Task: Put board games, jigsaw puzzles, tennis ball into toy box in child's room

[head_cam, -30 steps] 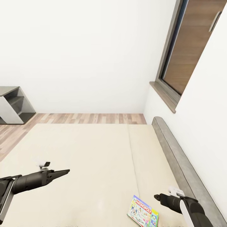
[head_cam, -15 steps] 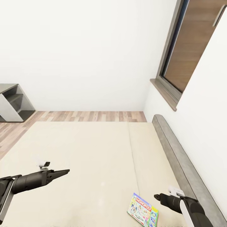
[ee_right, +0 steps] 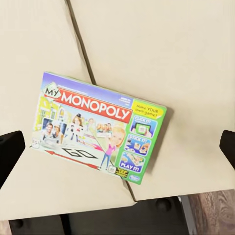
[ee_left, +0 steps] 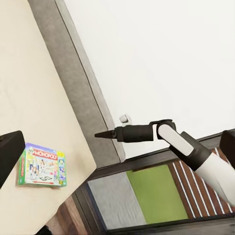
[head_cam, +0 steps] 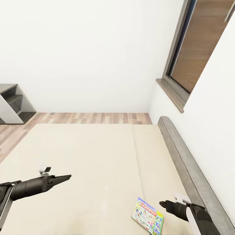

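Beige bed [head_cam: 98, 156], Monopoly board game [head_cam: 147, 216] lying flat near the right hand [head_cam: 162, 204], which looks open and empty. I'd grip an overhanging edge.

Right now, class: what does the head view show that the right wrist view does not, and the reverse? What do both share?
Head view alone: the window, the grey headboard and the left gripper. Right wrist view alone: the game's Monopoly cover in readable detail. Both share the board game lying flat on the bed.
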### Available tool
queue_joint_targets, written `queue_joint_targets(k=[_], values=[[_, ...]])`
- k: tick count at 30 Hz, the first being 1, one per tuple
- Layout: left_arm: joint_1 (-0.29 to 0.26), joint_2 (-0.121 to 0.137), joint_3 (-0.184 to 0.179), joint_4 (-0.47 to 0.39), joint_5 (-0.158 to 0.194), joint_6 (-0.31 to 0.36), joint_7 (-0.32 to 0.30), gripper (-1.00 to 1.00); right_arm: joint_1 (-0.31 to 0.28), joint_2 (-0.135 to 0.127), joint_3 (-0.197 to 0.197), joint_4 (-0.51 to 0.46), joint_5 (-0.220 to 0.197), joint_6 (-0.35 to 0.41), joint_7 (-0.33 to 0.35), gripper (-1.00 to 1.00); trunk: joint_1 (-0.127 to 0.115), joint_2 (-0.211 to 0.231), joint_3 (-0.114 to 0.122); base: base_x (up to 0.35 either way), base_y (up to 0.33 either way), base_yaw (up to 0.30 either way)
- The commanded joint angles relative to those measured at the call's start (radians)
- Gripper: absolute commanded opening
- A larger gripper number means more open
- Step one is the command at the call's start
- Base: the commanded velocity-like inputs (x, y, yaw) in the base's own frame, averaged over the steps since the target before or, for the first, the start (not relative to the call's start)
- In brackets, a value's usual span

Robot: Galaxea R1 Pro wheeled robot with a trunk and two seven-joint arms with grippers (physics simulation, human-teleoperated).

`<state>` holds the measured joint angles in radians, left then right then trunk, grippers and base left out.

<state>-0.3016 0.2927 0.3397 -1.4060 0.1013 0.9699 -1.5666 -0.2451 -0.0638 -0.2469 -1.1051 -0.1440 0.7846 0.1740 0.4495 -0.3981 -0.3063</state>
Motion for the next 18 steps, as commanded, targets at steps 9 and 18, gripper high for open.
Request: queue_joint_targets(k=[9,18], values=[[0.009,0.017,0.041,-0.046,0.012,0.015,-0.004,1.0,0.0,-0.001,-0.002,-0.001,-0.005,0.005,0.002,1.0,0.0,-0.002,-0.016,0.0,0.0,0.0],[0.029,0.043,0.073,-0.059,0.075,0.015,-0.004,1.0,0.0,-0.001,-0.002,-0.001,-0.006,0.006,0.002,1.0,0.0,-0.002,-0.031,0.0,0.0,0.0]])
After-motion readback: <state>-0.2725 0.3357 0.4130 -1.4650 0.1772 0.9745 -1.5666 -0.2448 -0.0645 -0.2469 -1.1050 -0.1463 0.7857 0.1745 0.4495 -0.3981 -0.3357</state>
